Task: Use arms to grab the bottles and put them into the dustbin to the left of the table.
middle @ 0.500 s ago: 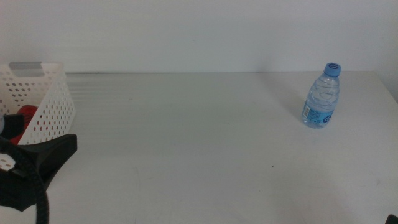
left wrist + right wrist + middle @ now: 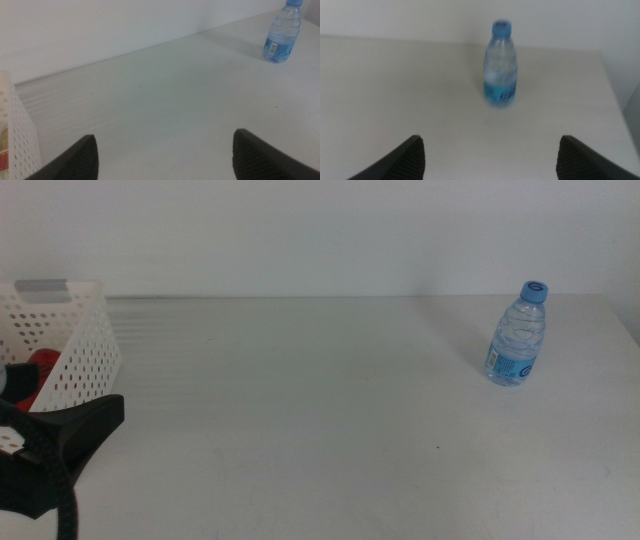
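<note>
Fingers first: the left gripper [image 2: 165,152] has its two dark wedge-shaped fingers [image 2: 75,157] spread wide with only bare surface between them, and the right gripper [image 2: 490,155] likewise holds its dark fingers [image 2: 400,157] wide apart around nothing.

Beneath everything lies the large plain white matte bench [image 2: 330,400], running back to a pale wall.

At the left edge of the middle view sits the white rectangular plastic dustbin [image 2: 85,355], its walls pierced by rows of small holes and a grey patch on its far rim. Something red [image 2: 45,365] lies inside it, partly hidden by the wall, so I cannot tell exactly what it is. The left wrist view catches a corner of the same perforated wall, with a bit of yellowish and red colour showing through the holes.

The black left arm [image 2: 55,450], with a white casing part and a thick black cable, sits low in the near left corner, just in front of the dustbin. The right arm is out of the middle view; its wrist camera faces the bottle across open bench.

Smallest is the clear water bottle with a blue cap and blue label [image 2: 519,335]. It stands upright near the far right of the bench, well apart from the dustbin and from both grippers.
</note>
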Controlling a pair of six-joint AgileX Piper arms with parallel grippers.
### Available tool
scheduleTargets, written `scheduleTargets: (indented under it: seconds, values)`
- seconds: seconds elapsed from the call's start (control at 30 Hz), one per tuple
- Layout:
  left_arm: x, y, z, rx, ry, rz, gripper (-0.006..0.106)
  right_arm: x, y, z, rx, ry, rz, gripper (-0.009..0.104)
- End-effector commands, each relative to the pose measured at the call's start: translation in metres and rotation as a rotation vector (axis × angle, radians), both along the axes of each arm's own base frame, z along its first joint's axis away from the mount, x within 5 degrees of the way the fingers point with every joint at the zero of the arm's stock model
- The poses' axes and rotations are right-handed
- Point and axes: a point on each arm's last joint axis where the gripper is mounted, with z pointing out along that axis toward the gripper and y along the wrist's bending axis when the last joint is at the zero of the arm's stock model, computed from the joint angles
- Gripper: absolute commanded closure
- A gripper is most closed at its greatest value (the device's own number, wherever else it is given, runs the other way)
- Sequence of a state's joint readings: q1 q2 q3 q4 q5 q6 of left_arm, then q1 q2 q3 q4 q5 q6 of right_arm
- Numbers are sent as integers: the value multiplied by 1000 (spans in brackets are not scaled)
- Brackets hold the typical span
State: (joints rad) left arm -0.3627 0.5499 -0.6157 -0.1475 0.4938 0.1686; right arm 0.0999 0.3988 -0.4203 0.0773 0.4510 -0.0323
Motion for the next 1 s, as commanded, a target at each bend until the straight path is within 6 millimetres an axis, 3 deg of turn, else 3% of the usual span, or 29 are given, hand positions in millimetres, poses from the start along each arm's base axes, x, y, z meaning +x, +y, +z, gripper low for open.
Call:
scheduleTargets:
  seconds: [0.0, 0.1, 0.37, 0.67, 0.97]
  values:
    - [1, 0, 15, -53, -83, 9, 15, 20, 0, 29, -29, -120, -11, 25]
    - [1, 0, 15, -53, -83, 9, 15, 40, 2, 39, -15, -149, -18, 25]
    - [1, 0, 15, -53, -83, 9, 15, 95, 6, 23, -32, -169, -28, 25]
    - [1, 0, 15, -53, -83, 9, 15, 138, 10, -25, -46, -317, -27, 25]
    - [1, 0, 15, -53, -83, 9, 15, 186, 15, -61, -52, -335, -17, 25]
